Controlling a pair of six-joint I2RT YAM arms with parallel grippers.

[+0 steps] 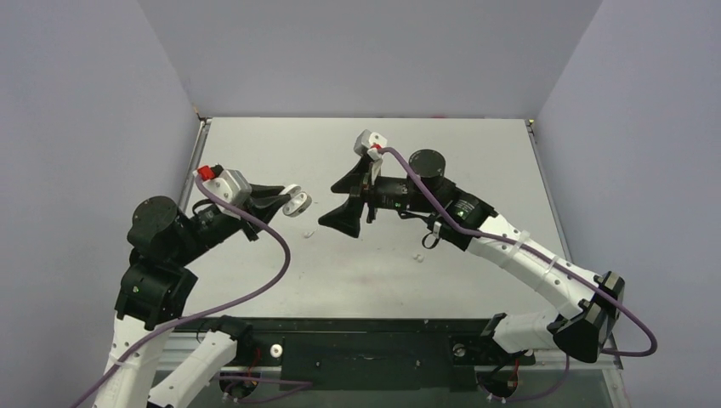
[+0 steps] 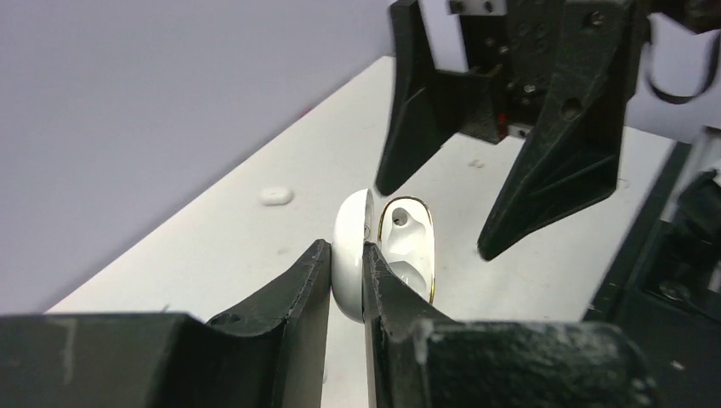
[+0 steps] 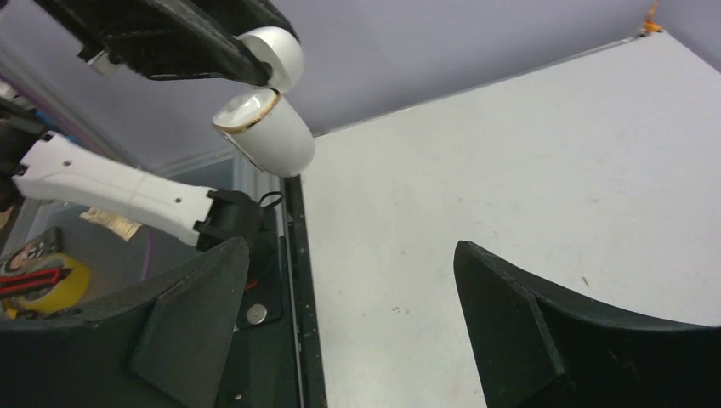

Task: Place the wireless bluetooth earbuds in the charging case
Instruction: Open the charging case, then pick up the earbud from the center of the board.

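**Case held open in the air, earbuds lying on the table**

At the left, the left end effector [image 2: 345, 265] pinches one half of the charging case [image 2: 406, 242] and holds it clear of the table [image 1: 476, 153]. The other half, gold-rimmed, hangs open with its hollows facing the left arm.

One earbud [image 1: 307, 233] lies on the table just at 5 o'clock of the case. A second earbud [image 1: 418, 255] lies well apart at 4 o'clock, beside the right arm's black cable [image 1: 438, 223] loop.

At 3 o'clock of the case, near it, the right end effector [image 1: 342, 202] is spread wide and holds nothing.

The step in hand looks like fetching an earbud. The right fingers should come straight down over one bit and close slowly, since a piece so tiny could skid away. The case would do best turned hollows-up and held steady.

The raised case and left fingers are well above the nearer earbud. The farther one sits well below the right forearm, an awkward reach.
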